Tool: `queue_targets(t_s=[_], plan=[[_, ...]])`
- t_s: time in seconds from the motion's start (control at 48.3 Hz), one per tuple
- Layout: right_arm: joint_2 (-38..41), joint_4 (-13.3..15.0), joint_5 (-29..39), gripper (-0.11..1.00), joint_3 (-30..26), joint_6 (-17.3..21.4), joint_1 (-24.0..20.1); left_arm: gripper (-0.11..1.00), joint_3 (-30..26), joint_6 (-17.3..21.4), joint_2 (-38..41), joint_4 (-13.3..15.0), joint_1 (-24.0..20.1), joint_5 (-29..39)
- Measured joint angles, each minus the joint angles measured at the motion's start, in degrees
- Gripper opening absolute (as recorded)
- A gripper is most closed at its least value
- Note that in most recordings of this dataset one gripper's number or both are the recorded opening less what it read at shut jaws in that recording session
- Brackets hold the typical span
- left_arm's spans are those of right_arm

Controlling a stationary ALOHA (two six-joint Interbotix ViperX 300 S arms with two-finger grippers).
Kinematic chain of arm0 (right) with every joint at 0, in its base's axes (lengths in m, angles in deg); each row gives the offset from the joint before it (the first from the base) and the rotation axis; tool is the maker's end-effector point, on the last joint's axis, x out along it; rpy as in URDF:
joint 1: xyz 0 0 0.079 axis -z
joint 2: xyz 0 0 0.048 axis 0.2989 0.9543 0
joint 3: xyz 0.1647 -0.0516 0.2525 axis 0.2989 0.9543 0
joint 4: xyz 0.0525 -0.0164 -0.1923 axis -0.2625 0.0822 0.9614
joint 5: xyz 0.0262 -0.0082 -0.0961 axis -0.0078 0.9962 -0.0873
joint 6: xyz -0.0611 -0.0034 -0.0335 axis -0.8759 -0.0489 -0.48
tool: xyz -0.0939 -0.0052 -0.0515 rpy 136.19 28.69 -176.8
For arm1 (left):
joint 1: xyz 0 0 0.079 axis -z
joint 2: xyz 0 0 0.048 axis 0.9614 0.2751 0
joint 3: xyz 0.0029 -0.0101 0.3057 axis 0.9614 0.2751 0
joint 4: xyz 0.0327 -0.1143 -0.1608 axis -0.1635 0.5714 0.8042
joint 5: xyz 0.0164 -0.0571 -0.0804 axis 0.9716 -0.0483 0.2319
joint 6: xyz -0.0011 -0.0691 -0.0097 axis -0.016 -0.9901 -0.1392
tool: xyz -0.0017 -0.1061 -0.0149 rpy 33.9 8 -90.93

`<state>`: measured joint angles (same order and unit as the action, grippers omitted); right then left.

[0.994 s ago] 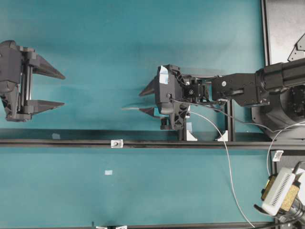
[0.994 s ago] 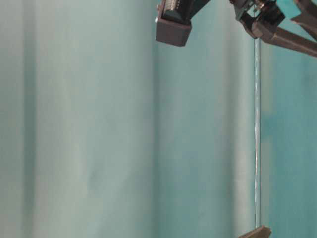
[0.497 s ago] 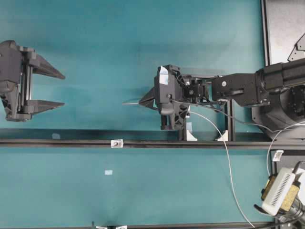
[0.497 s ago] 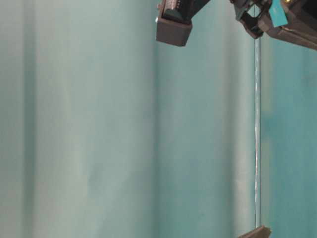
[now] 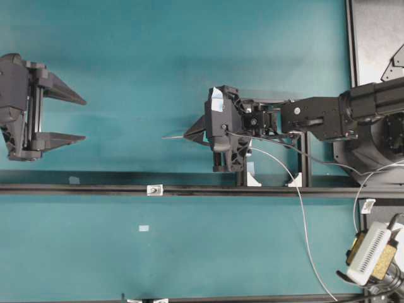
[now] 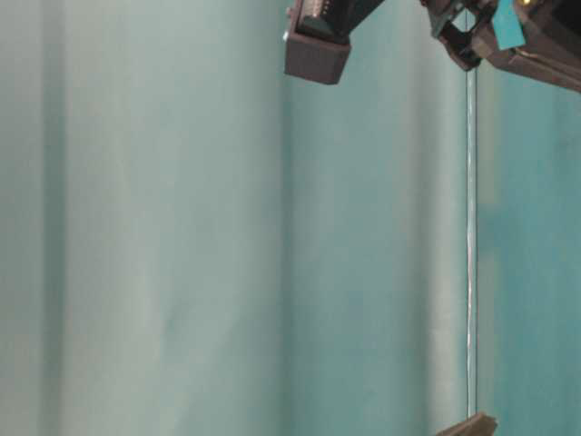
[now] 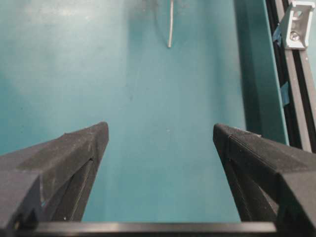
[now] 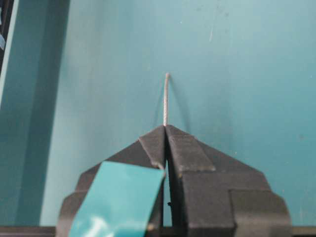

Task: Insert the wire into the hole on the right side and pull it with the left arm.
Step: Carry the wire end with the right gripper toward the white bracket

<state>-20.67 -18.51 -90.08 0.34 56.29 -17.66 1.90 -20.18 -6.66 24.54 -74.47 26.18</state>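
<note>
The wire's stiff tip [image 5: 173, 136] sticks out leftward from my right gripper [image 5: 188, 134], which is shut on it above the teal mat. In the right wrist view the wire [image 8: 165, 101] rises straight from the closed fingertips of the right gripper [image 8: 165, 127]. The rest of the wire trails back and curves down to the lower right. The tiny silvery block with the hole [image 5: 154, 189] sits on the black rail, below and left of the tip. My left gripper [image 5: 83, 119] hangs open far to the left, empty. Its wrist view shows the left gripper [image 7: 161, 129] and the wire tip [image 7: 170, 24] ahead.
A black rail [image 5: 265, 189] crosses the mat left to right. White clamp blocks [image 5: 253, 180] stand beside it under the right arm. A pale ribbed box [image 5: 369, 254] lies at the lower right, and a dark plate [image 5: 375, 38] at the upper right.
The right gripper's fingers have closed together on the wire, which now points straight out from their tips. The left gripper has not moved.
</note>
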Motion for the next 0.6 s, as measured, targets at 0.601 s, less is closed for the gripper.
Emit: queue_targets(t_s=[0.601], plan=[[-15.6,0.0,10.5,0.03,0.1,0.0,1.7,0.73,-0.8,-0.3,0.1,0.0,0.0,-0.1]])
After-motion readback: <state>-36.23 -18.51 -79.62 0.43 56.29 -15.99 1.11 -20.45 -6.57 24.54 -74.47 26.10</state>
